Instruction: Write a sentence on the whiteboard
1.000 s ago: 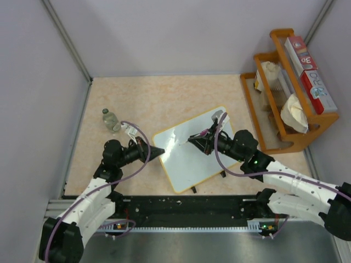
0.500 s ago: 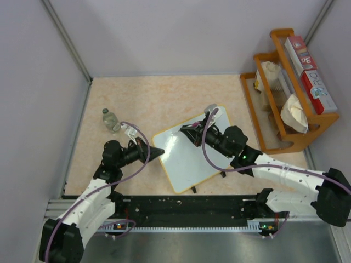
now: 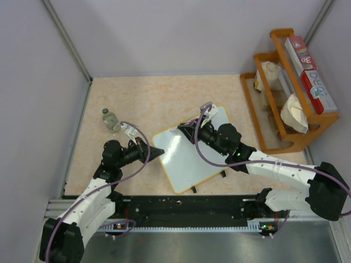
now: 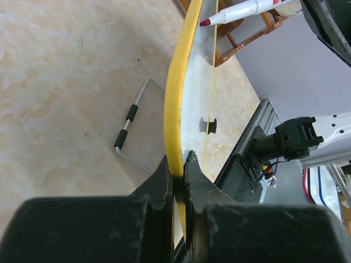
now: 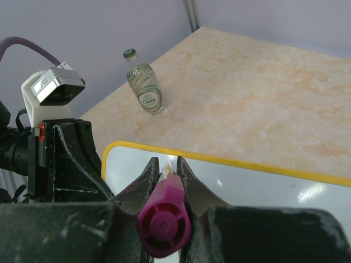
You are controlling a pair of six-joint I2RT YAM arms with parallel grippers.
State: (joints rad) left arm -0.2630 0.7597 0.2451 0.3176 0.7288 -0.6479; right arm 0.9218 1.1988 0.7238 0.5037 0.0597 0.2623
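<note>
The whiteboard (image 3: 192, 159) lies near the middle of the surface (image 3: 148, 98), a little toward the near edge. Its long axis runs on a diagonal from the near-left to the far-right, and small black clips show along its near long edge. Glare streaks its glossy face. The left tool (image 3: 160, 152) is closed tight on the board's yellow rim at the leftmost corner. In the left wrist view the rim passes edge-on between the two fingers (image 4: 164, 178). A bent wire leg (image 4: 131, 123) with two black sleeves rests on the surface just beside the rim. The right tool (image 3: 184, 129) is clamped on a marker (image 5: 163, 222) with a magenta back end. The marker's long axis points toward the left edge of the surface, and its reddish tip sits over the board close to the far long edge. Whether the tip touches the face cannot be told. Red print on the marker barrel is cut off and unreadable. A small clear bottle (image 3: 111, 119) with a dark cap stands upright toward the left edge, well apart from the board; its label is too small to read. At the right edge a wooden rack (image 3: 277, 139) holds pale crumpled bundles and a red-and-white box (image 3: 317, 86) lettered "RO".
</note>
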